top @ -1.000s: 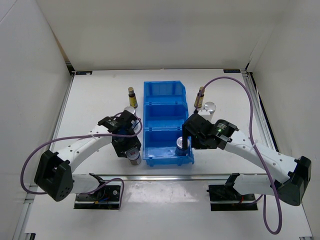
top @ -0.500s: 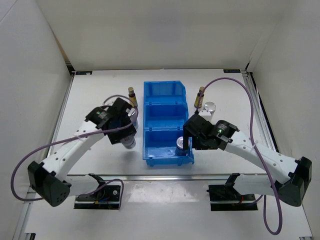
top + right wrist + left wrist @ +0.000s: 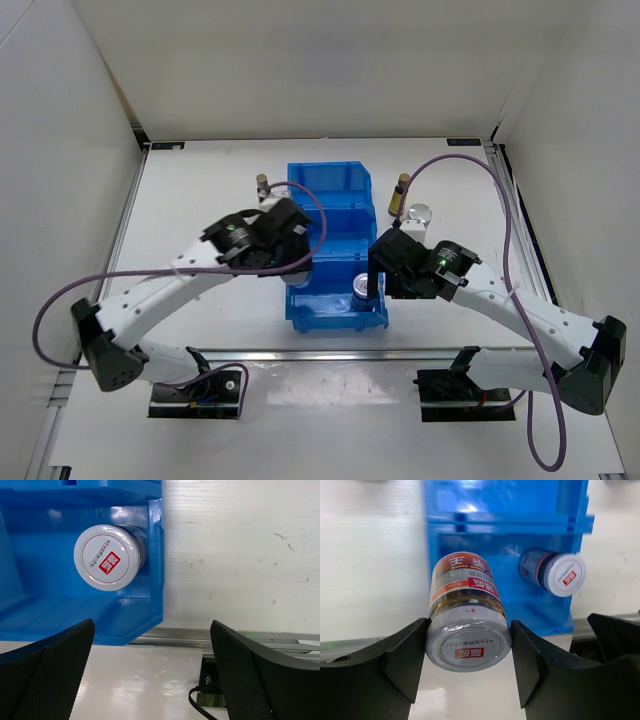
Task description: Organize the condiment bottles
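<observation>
Silver-lidded jar (image 3: pixel 468 630) held over blue bin (image 3: pixel 505 522) left edge, second jar (image 3: pixel 111 556) standing in nearest compartment

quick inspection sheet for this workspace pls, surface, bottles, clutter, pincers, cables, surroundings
surface: white table, few small scuffs
job's things: held jar above the blue bin's near end; second jar inside its near compartment; left amber bottle and right amber bottle flank the bin; white cylinder beside the right one
clutter: nothing seen
pincers: left pincer shut on the held jar; right pincer open beside the bin's right wall
cables: left cable loops over the bin; right cable arcs past the right amber bottle
surroundings: white walls; metal rail at the near edge
</observation>
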Action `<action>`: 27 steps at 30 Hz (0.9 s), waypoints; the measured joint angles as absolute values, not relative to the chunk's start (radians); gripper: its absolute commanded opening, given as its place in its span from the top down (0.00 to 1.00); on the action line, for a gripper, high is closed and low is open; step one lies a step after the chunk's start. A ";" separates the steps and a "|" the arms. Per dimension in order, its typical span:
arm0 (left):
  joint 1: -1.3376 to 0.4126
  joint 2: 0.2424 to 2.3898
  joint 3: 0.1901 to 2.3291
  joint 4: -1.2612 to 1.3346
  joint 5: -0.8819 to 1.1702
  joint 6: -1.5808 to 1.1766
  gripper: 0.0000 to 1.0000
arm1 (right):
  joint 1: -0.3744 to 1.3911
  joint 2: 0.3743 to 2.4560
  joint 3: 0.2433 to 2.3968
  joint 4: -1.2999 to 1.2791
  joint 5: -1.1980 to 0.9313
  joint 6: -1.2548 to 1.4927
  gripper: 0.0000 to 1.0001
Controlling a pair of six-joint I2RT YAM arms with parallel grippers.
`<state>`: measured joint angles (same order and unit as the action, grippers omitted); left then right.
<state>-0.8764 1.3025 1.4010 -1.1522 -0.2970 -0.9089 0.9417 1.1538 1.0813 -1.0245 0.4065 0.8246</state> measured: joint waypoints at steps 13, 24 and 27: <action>-1.000 1.529 1.388 -1.013 -0.279 -0.906 0.80 | 0.931 1.148 1.063 -1.031 0.409 0.831 0.01; -0.991 1.647 1.317 -0.956 -0.279 -0.914 0.78 | 0.896 1.070 1.049 -1.077 0.433 0.831 0.01; -0.980 1.677 1.314 -0.952 -0.271 -0.915 0.67 | 0.881 1.036 1.049 -1.089 0.442 0.831 0.01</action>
<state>-0.9798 1.6772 1.3144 -0.9520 -0.2707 -0.9146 0.8814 1.0363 1.0489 -1.0889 0.4423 0.8314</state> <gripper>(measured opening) 0.733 0.994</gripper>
